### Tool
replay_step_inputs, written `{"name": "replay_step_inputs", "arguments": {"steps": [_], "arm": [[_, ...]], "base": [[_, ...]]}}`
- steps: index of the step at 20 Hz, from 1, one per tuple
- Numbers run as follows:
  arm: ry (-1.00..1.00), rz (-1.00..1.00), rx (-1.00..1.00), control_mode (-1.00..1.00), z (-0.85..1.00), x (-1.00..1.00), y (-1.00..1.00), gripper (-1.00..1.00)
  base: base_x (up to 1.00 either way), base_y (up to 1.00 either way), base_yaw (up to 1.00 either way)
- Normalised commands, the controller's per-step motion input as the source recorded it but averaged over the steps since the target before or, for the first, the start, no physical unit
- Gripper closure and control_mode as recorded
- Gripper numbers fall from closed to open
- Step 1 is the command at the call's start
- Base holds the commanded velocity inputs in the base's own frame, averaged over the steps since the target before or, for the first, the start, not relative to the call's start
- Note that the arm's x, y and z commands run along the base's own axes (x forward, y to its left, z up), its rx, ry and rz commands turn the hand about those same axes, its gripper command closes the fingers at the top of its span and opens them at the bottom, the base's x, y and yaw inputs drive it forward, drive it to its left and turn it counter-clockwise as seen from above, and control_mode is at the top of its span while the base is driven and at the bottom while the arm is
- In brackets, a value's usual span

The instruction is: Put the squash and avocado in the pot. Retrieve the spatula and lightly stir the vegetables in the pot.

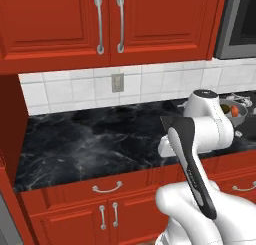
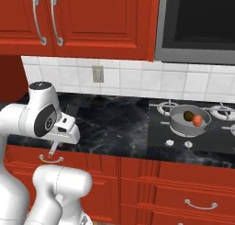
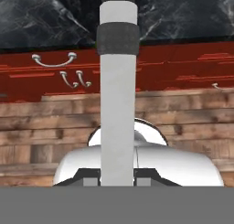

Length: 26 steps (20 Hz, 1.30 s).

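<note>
On the stove at the right end of the black marble counter [image 2: 114, 123], you have the grey pot [image 2: 176, 123] sitting on a burner, with the dark avocado [image 2: 187, 115] and the orange squash [image 2: 197, 120] lying side by side inside it, the squash to the avocado's right. From the left base camera the same pot [image 1: 239, 117] peeks out behind the arm's white elbow, the squash [image 1: 235, 110] visible within.

Well to the left of the pot, your gripper [image 2: 53, 148] hangs over the counter's front edge, above the red drawers [image 2: 55, 162]. Your fingers are closed on the spatula [image 3: 118, 90]: in the hand view its pale grey handle rises straight up from between the fingertips, ringed by a dark band, against the wooden floor [image 3: 183, 122] and the red cabinet fronts. In the right base view only a thin stub of the handle [image 2: 52, 149] shows below the hand. A wall outlet [image 2: 97, 74] sits in the white tile above the counter, left of the pot.
</note>
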Motion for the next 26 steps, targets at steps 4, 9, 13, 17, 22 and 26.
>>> {"name": "replay_step_inputs", "arguments": {"steps": [4,9,13,17,22,26], "arm": [[0.0,0.0,0.0,1.0,0.0,0.0,0.0,1.0],[0.0,0.0,0.0,1.0,0.0,0.0,0.0,1.0],[0.0,0.0,0.0,1.0,0.0,0.0,0.0,1.0],[0.0,0.0,0.0,1.0,0.0,0.0,0.0,1.0],[0.0,0.0,0.0,1.0,0.0,0.0,0.0,1.0],[0.0,0.0,0.0,1.0,0.0,0.0,0.0,1.0]], "base": [[-0.46,-0.43,0.0],[0.0,-0.88,0.15],[-0.23,-1.0,0.08],[-0.06,-1.0,0.0],[0.23,-1.0,-0.16],[0.43,-0.75,-0.2]]}}
